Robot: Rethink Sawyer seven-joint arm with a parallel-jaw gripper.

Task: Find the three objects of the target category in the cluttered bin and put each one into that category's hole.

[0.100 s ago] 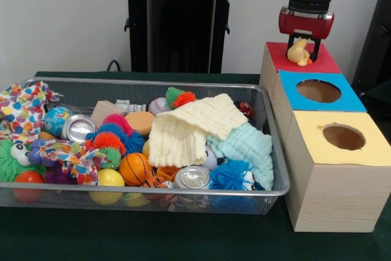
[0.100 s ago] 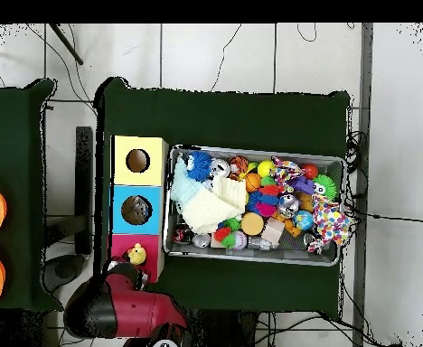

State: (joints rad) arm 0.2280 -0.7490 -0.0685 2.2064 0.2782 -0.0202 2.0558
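My gripper [image 1: 303,50] hangs over the red-topped box [image 1: 324,64] at the far right, shut on a small yellow duck-like toy [image 1: 297,53]. The toy sits just at the red top; that box's hole is hidden behind it. From overhead the yellow toy [image 2: 136,254] lies on the red box [image 2: 120,247], with the arm [image 2: 116,303] beside it. The wire bin [image 1: 153,191] is heaped with toys: spiky balls, a basketball-patterned ball [image 1: 134,168], cans and cloths.
A blue-topped box [image 1: 287,87] and a yellow-topped box [image 1: 311,132], each with a round hole, stand in a row beside the bin. A cream cloth [image 1: 183,129] and a mint cloth [image 1: 250,148] cover the bin's right half. A spotted cloth [image 1: 21,111] hangs over its left corner.
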